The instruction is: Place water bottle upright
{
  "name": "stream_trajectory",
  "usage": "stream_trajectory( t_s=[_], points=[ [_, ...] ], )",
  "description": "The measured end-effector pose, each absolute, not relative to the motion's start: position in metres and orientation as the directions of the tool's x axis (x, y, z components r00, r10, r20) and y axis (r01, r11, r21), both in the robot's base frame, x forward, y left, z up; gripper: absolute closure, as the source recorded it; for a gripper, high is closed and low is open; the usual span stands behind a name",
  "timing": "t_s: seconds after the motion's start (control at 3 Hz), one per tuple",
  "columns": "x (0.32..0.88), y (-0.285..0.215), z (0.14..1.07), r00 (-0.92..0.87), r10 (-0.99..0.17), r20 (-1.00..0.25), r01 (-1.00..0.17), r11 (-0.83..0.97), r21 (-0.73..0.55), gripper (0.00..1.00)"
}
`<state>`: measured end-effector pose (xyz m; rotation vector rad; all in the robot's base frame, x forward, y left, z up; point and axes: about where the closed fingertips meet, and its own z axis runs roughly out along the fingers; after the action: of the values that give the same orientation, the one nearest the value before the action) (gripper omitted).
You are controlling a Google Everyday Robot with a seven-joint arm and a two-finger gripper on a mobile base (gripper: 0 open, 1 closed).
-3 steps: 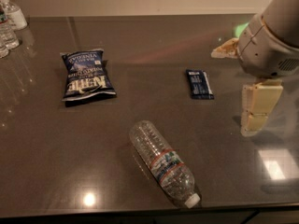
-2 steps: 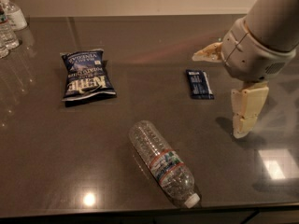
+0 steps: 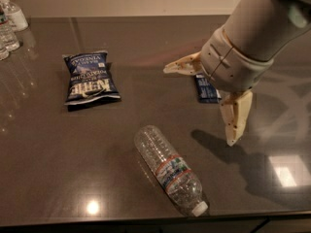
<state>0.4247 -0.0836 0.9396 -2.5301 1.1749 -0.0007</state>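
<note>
**Fingers spread wide above the worktop, bottle lying flat**

The gripper (image 3: 198,107) hangs over the right half of the worktop (image 3: 43,169), its two fingers (image 3: 235,115) splayed far apart. One points left and the other slants down toward the surface. They hold nothing and touch nothing, and the lower tip is clear of the worktop, with its shadow just below it.

Compared with a moment ago, the gripper has shifted left and nearer the camera. Its wrist now covers part of the dark blue snack bar (image 3: 205,90), which showed whole before. The bottle, the bag and the bar lie where they were.

The water bottle (image 3: 170,171) lies on its side near the front edge of the worktop, left of and below the lower finger and apart from it. Its long axis runs diagonally. The white cap (image 3: 199,208) points to the near right and the base to the far left.

A blue chip bag (image 3: 90,79) lies well apart at the far left, and small clear bottles (image 3: 9,25) stand in the far left corner.
</note>
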Motion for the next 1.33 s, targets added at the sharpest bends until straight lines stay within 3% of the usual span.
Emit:
stream_trajectory(
  t_s=[0.67, 1.33],
  points=[
    [0.406, -0.046, 0.928, 0.877, -0.468, -0.113, -0.479, -0.826, -0.297, 0.00],
    [0.383, -0.035, 0.909, 0.979, -0.200, -0.030, -0.202, -0.951, -0.233, 0.00]
  ],
)
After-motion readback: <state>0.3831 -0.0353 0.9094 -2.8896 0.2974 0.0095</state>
